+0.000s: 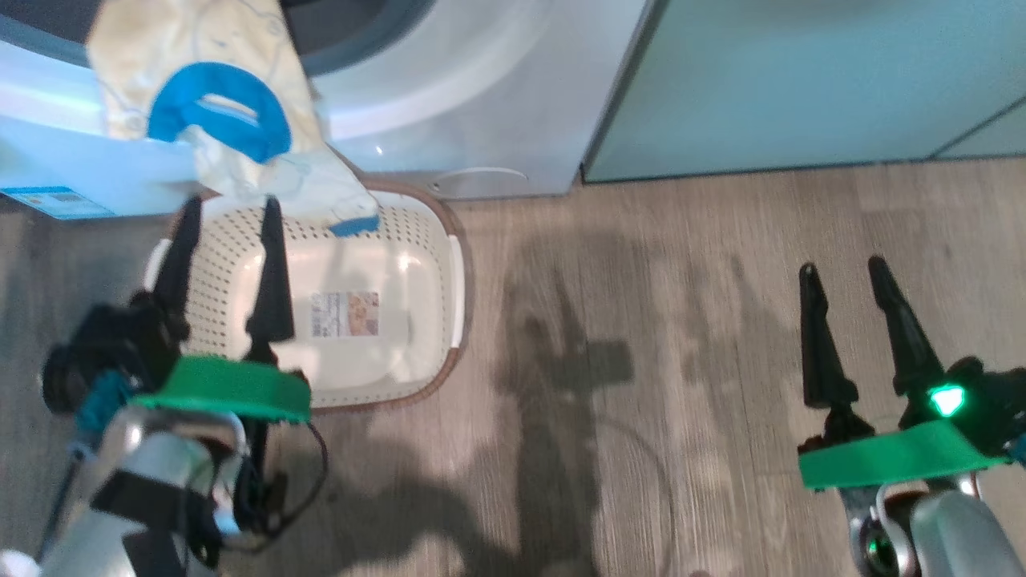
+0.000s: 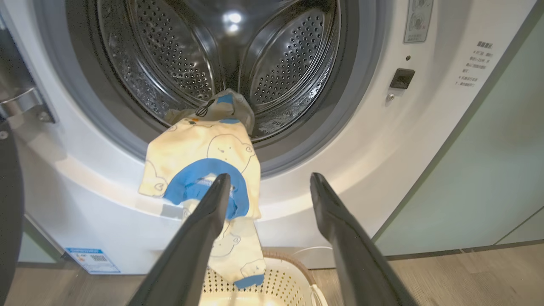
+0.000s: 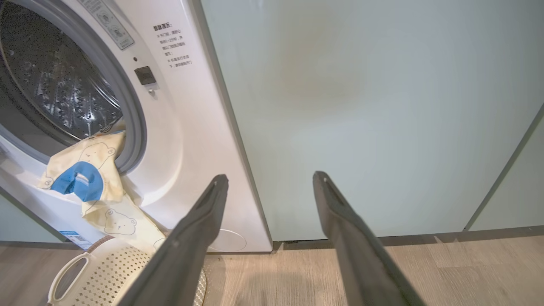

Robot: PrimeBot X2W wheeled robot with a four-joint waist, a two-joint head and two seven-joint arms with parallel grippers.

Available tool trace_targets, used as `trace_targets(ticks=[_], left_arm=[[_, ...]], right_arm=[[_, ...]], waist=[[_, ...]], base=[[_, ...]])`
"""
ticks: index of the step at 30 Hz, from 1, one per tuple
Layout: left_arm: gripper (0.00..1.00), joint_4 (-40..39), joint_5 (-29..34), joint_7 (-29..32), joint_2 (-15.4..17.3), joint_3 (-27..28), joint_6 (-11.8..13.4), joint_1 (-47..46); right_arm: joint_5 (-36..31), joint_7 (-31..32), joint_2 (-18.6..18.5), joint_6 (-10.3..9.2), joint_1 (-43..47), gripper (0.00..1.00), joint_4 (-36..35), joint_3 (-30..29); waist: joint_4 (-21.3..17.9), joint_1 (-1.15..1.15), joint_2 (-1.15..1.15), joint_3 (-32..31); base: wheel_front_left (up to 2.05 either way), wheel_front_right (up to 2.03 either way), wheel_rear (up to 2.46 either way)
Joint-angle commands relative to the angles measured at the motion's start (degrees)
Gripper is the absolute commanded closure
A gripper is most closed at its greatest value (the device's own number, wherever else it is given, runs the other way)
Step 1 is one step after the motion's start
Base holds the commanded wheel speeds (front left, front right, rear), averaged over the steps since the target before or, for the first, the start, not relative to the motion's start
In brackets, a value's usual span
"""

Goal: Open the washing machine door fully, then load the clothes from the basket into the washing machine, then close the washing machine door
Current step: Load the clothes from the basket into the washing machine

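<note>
- We see a green cabinet (image 1: 801,80) just right of the washer (image 2: 361,140), with wooden floor (image 1: 641,320) before both.
- The clothes (image 2: 199,170) drape over the washer's lower rim, one end in the drum (image 2: 191,55), the other hanging into the basket (image 1: 461,304).
- The basket sits against the washer, with a label (image 1: 345,314) on its bottom.
- A dark edge at far left may be the door (image 2: 8,204).
- The left gripper (image 1: 232,207) is spread wide over the basket and holds nothing.
- The right gripper (image 1: 842,266) is wide too, over the floor, well apart.

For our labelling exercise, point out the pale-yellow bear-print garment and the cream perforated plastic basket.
Pale-yellow bear-print garment (image 2: 199,148): left wrist view, yellow panel above blue trim.
Cream perforated plastic basket (image 1: 405,316): head view, bare inner bottom.
</note>
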Motion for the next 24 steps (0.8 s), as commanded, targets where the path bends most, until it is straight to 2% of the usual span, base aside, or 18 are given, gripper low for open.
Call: trace_targets(ticks=[1, 10, 24], left_arm=[[0.00, -2.2, 0.9, -0.5, 0.6, 1.7, 1.2, 1.0], [0.00, -2.8, 0.1, -1.4, -2.0, 0.4, 1.3, 9.8], [0.00, -1.3, -0.9, -1.7, -4.7, -0.8, 0.4, 14.6]], right_arm=[[-0.8, -0.4, -0.7, -0.16, 1.4, 0.00, -1.2, 0.8], [-2.9, -0.4, -0.7, -0.16, 4.7, 0.00, 0.2, 0.4], [-3.1, -0.4, -0.7, -0.16, 8.1, 0.00, 1.3, 0.9]], waist=[[1.7, 0.01, -0.01, -2.5], [3.9, 0.01, -0.01, -8.5], [4.6, 0.01, -0.01, -14.4]], base=[[0.00, 0.00, 0.00], [0.00, 0.00, 0.00], [0.00, 0.00, 0.00]])
